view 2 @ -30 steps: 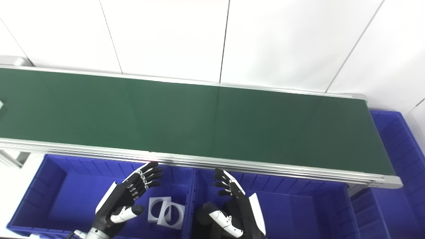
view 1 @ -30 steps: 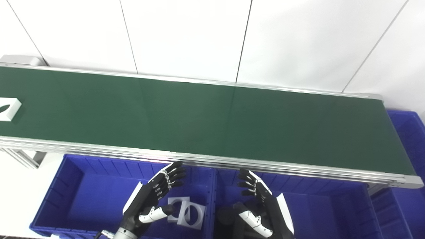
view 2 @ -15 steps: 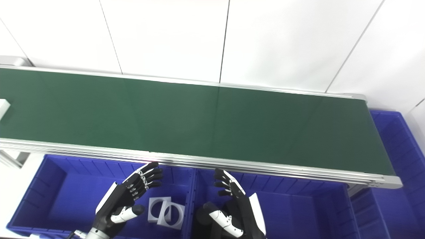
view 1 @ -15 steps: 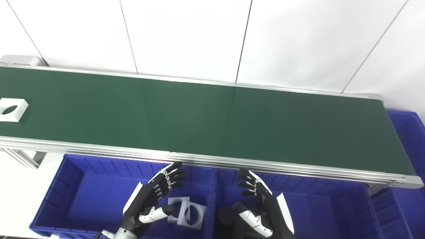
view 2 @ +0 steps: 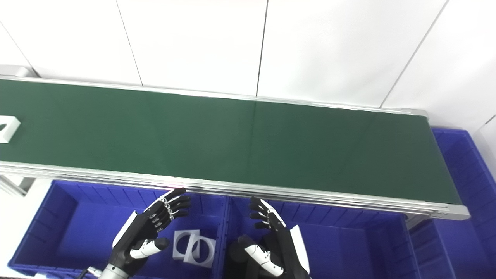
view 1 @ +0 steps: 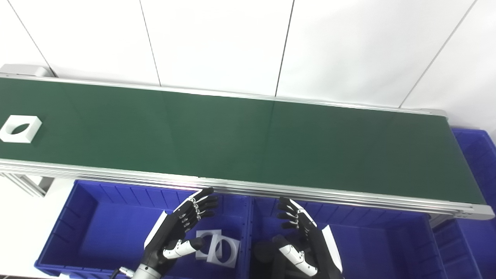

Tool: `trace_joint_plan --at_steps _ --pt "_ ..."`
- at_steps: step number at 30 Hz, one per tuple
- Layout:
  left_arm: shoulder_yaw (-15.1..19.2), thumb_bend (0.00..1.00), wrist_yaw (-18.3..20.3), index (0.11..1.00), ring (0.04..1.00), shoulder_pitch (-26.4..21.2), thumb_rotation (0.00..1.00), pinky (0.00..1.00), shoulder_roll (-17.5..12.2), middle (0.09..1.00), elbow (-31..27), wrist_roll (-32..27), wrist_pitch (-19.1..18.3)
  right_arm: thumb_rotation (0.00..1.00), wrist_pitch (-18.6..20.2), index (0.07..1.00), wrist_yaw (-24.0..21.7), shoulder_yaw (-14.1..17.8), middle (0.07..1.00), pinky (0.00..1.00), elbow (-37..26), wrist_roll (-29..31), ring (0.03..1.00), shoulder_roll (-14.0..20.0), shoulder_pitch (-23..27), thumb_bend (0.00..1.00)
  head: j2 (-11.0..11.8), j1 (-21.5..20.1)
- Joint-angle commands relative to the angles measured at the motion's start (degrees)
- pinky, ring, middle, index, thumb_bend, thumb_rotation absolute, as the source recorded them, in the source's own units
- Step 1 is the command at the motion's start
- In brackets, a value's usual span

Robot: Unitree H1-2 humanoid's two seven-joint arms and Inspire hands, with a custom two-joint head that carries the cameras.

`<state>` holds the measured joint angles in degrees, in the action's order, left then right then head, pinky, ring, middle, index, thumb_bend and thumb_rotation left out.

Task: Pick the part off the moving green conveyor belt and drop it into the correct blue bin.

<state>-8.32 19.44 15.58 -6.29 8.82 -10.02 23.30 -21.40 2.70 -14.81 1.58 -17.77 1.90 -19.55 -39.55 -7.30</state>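
Note:
A white square part with a round hole (view 1: pixel 20 129) lies on the green conveyor belt (view 1: pixel 232 135) at its far left end. My left hand (view 1: pixel 179 229) hovers open over the left blue bin (view 1: pixel 89 232), fingers spread and holding nothing. My right hand (view 1: pixel 305 240) hovers open over the middle blue bin (view 1: pixel 379 248), also holding nothing. Both hands stay below the belt's near rail, far to the right of the part.
Two white square parts with round holes (view 1: pixel 219 248) lie in the left bin beside my left hand. A third blue bin (view 1: pixel 476 162) stands past the belt's right end. A white panelled wall rises behind the belt.
The white part has ridden the belt to the right, coming further into view. Both hands have stayed in place.

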Motion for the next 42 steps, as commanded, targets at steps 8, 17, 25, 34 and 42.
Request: trace_joint_plan --at_steps 8,17,25,34,42 --pt "-0.2 0.96 0.8 0.871 0.815 -1.4 0.56 0.78 0.1 0.831 0.9 0.1 3.1 0.71 -4.0 0.84 1.3 0.3 0.808 0.64 -0.6 -0.7 0.743 -0.4 0.9 0.55 0.6 2.7" --pt "-0.1 0.95 1.6 0.869 0.81 -1.9 0.54 0.78 0.7 0.826 2.4 0.0 3.4 0.73 -4.8 0.822 1.2 0.7 0.792 0.63 0.6 0.3 0.726 -0.2 1.4 0.55 2.5 6.6" --pt "0.0 0.95 1.7 0.864 0.804 -2.3 0.54 0.76 1.6 0.827 3.8 1.4 3.6 0.72 -5.3 0.812 1.5 0.9 0.778 0.62 1.3 0.7 0.718 0.5 1.6 0.52 4.7 10.4" --pt "0.2 0.92 2.1 0.853 0.793 -2.9 0.48 0.76 2.7 0.816 5.6 2.3 3.6 0.7 -5.5 0.812 3.3 -0.1 0.771 0.6 2.9 2.2 0.698 2.4 2.5 0.49 9.0 17.2" --pt "0.6 0.93 2.0 0.833 0.782 -3.9 0.45 0.75 3.8 0.799 7.1 3.5 3.6 0.69 -5.5 0.814 4.9 -1.4 0.778 0.62 5.1 3.9 0.713 4.1 3.9 0.46 11.3 19.5"
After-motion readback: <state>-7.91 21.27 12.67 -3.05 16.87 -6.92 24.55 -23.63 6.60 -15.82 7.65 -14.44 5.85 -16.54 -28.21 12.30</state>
